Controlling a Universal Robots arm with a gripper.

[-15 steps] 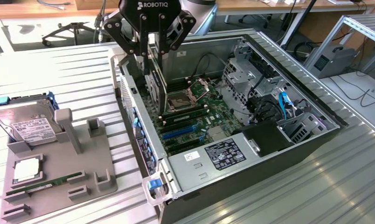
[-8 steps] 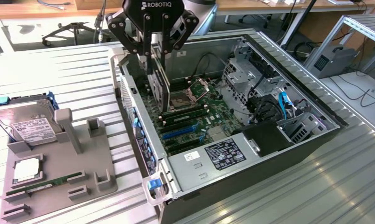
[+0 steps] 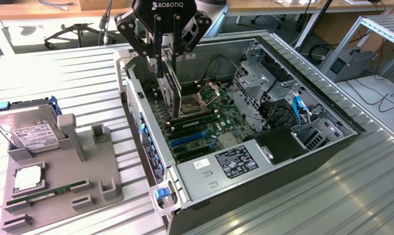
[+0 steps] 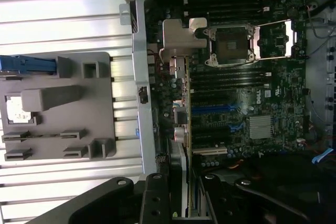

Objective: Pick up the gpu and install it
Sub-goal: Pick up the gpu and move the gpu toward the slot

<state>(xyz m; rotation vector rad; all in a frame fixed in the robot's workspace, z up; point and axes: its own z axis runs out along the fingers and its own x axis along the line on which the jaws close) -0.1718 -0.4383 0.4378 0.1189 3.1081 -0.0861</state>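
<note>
My gripper is shut on the gpu, a thin dark card that hangs on edge from the fingers. It is held over the open computer case, well above the motherboard and close to the case's wall on the exterior view's left. In the wrist view the gpu appears edge-on, its silver bracket at the far end, held between my gripper's black fingers. The card stands over the board near the blue expansion slots.
A grey fixture tray lies at the exterior view's left, holding a silver hard drive, a square processor chip and a green memory stick. Drive cages and cables crowd the case's right side.
</note>
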